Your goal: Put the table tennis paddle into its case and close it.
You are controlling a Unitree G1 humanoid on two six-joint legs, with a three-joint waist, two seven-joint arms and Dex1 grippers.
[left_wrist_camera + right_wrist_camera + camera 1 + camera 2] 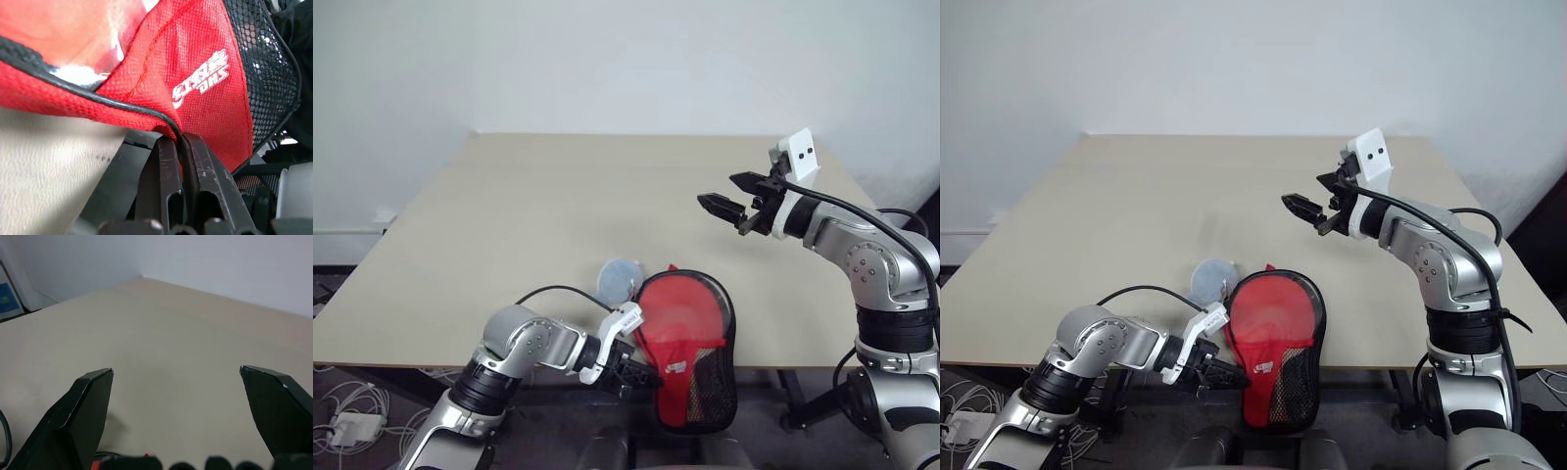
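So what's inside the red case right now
Through the see-through front of the case a round red shape shows, likely the face of the table tennis paddle. Its handle cannot be made out, so the mesh and fabric may be covering it. The left hand pinches the case's edge.

We seem to be in a lab: bare white wall (607, 59), plain worktop (558, 215), loose cables on the floor (342, 416).

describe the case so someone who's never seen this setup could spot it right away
Start at the beige table and go to its near edge, where the left hand is shut on a pouch. That pouch is the case, paddle-shaped and hanging partly past the edge. Its red front, black mesh lower part and small white logo set it apart from the small grey-blue round thing lying just to the left of it.
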